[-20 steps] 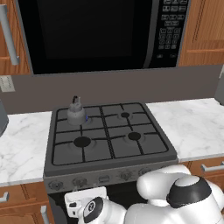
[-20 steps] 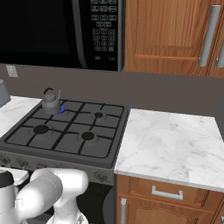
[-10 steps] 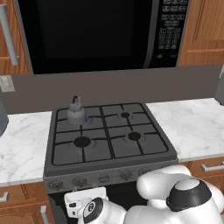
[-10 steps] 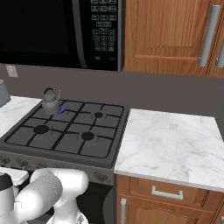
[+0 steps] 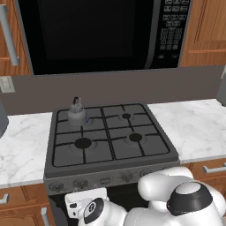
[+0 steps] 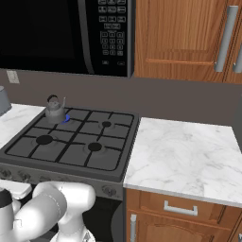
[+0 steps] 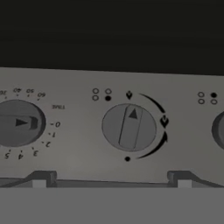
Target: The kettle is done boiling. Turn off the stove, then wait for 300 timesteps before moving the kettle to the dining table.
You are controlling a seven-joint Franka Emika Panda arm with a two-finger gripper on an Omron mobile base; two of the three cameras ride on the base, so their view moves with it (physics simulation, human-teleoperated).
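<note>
The kettle (image 5: 77,112) (image 6: 55,109) stands on the back left burner of the stove (image 5: 110,170) (image 6: 71,158), with a small blue flame (image 5: 87,118) (image 6: 66,118) at its base. My arm is folded low in front of the stove. In the hand view my gripper (image 7: 111,181) is open, its fingertips (image 7: 40,179) set wide apart close to the stove's front panel. A round grey knob (image 7: 129,127) lies centred between them, its pointer up and slightly right. The dining table is out of view.
A timer dial (image 7: 17,122) sits left of the knob and another knob (image 7: 218,129) at the right edge. The black microwave (image 5: 88,35) (image 6: 56,33) hangs over the stove. Marble counters (image 5: 198,128) (image 6: 184,156) flank it, with wooden cabinets (image 6: 189,33) above.
</note>
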